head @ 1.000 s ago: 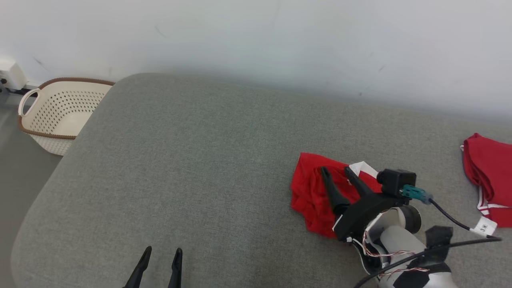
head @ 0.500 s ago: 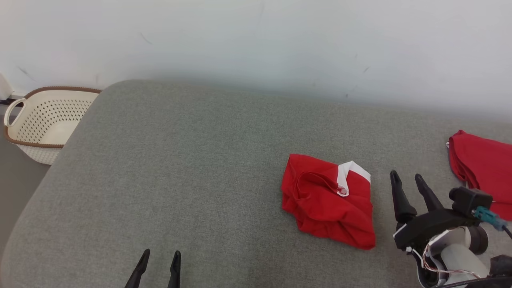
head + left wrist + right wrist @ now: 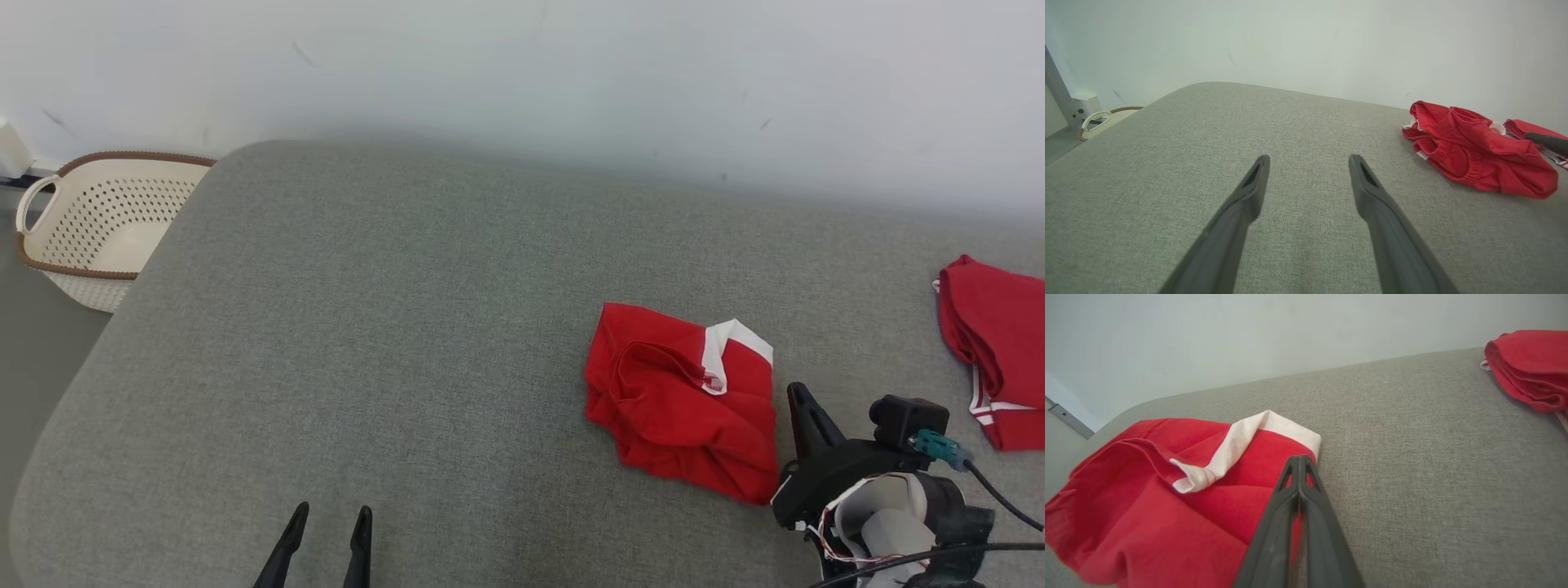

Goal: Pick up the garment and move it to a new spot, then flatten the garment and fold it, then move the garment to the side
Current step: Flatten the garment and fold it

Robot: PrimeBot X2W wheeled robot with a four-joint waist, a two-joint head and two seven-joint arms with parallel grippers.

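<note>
The right claw (image 3: 798, 398) had pulled back off the red garment (image 3: 678, 416) and pinched shut just beside it; the left claw (image 3: 333, 512) stood wide.

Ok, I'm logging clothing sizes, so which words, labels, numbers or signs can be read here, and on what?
No text here can be read.
The tag on the white band of the red garment: red print, too small and blurred to read.
The second red garment, the basket and the grey cushion: no writing seen.
</note>
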